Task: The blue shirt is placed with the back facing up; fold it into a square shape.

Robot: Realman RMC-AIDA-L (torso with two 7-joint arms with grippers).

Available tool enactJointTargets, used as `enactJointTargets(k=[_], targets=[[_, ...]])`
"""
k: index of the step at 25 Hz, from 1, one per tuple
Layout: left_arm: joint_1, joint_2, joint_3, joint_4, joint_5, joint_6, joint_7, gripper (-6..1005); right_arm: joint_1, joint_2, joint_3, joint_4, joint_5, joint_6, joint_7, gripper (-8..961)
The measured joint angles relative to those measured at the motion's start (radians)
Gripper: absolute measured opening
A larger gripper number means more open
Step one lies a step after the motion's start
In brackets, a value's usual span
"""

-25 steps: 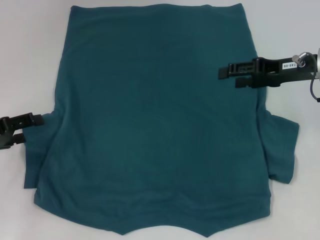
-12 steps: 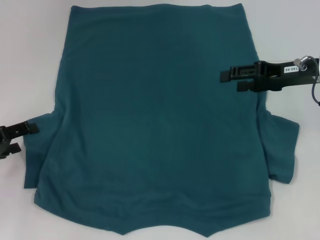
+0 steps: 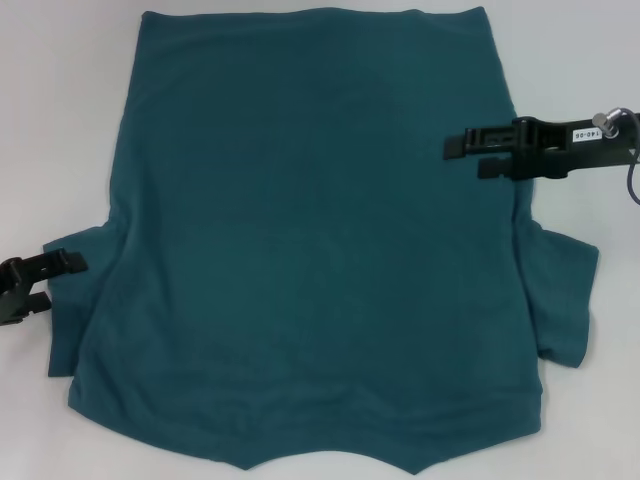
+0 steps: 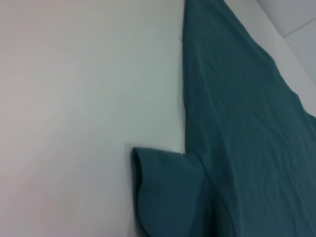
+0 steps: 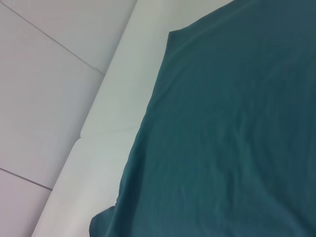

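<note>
We find the large teal-blue cotton short-sleeved shirt (image 3: 320, 240) spread flat on the white table (image 3: 60, 120), plain side up, hem at the far edge and collar toward the robot. No fold has been made yet.

The left gripper (image 3: 55, 275) sits at the shirt's left sleeve (image 3: 75, 310), its two black fingers parted and holding nothing; the upper fingertip reaches the sleeve's edge. The left wrist view shows that sleeve (image 4: 168, 192) lying flat with a slightly rolled cuff. The right gripper (image 3: 465, 157) hangs over the shirt's right side edge, above the right sleeve (image 3: 565, 300), fingers likewise apart and empty. Whether it touches the cloth we cannot tell.

In our judgement the step in hand is taking hold for the first fold. To do it well, each gripper should come down low enough to pinch both layers of fabric, close fully before lifting, and carry the edge inward level with its partner, so the crease runs straight and parallel to the side seam. The soft cotton will likely drag and wrinkle if pulled unevenly.
</note>
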Motion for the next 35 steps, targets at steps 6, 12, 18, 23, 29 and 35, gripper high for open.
enactJointTargets(k=[6,12,18,23,29,35], targets=[[-0.002,-0.001,0.001,-0.020,-0.001,-0.004,-0.001,935,-0.006,-0.001,0.013,0.002,0.004,-0.004,0.000,856],[-0.009,0.000,0.004,-0.027,-0.001,-0.001,0.001,935,-0.013,-0.003,0.016,0.000,0.004,-0.006,0.000,856],[-0.014,0.004,0.004,-0.019,0.000,-0.007,0.023,935,-0.020,-0.006,0.028,0.000,0.004,-0.007,0.000,856],[-0.031,0.008,0.014,-0.015,0.046,-0.018,0.023,852,-0.030,-0.009,0.043,-0.003,0.005,-0.016,0.000,856],[-0.048,0.008,0.018,-0.024,0.089,-0.036,0.018,675,-0.037,-0.012,0.067,-0.005,0.006,-0.023,0.000,856],[-0.045,0.007,0.017,-0.022,0.091,-0.038,0.015,307,-0.038,-0.013,0.070,-0.006,0.006,-0.023,0.001,856]])
